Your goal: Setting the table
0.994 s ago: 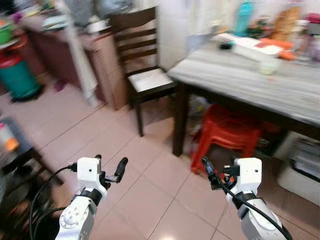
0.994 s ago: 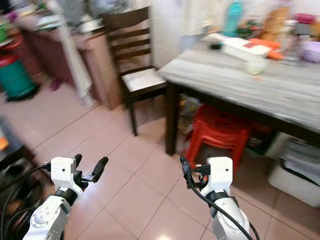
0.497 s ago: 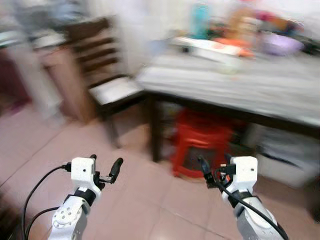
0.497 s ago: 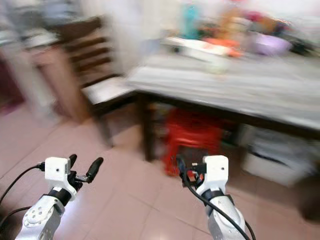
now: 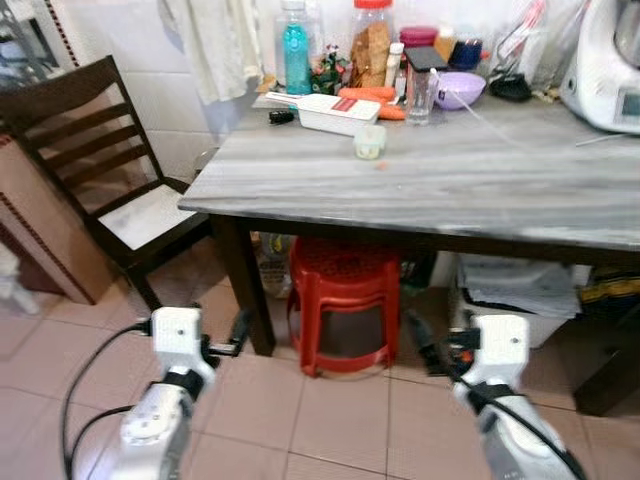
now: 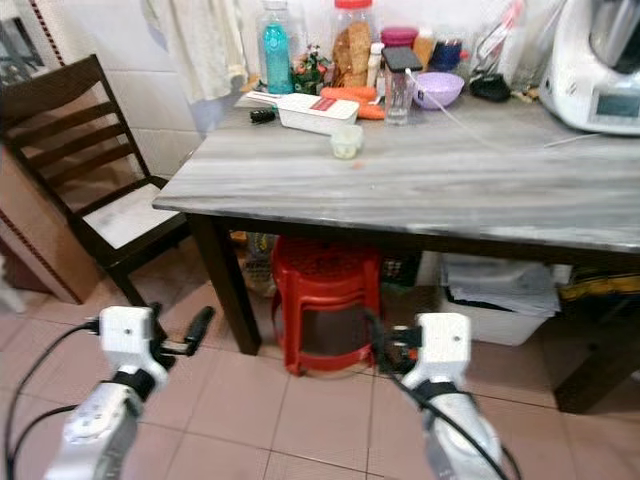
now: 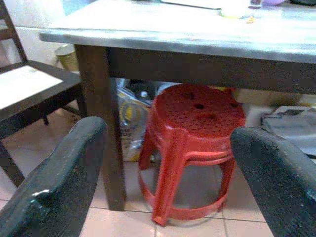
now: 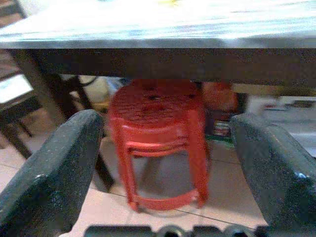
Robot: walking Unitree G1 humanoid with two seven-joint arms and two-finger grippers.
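Before me stands the grey wooden table [image 5: 470,180] with a red plastic stool [image 5: 343,300] beneath it and a small pale cup [image 5: 370,142] near its front-left area, while my left gripper [image 7: 163,182] and right gripper [image 8: 165,177] hang low over the tiles, jaws wide apart, holding nothing.

two black fingers [image 8: 54,182] spread wide, empty; red stool [image 8: 157,143] under table [image 8: 197,37] between them.

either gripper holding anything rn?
No. The left gripper and right gripper both have fingers spread with only the red stool visible between them.
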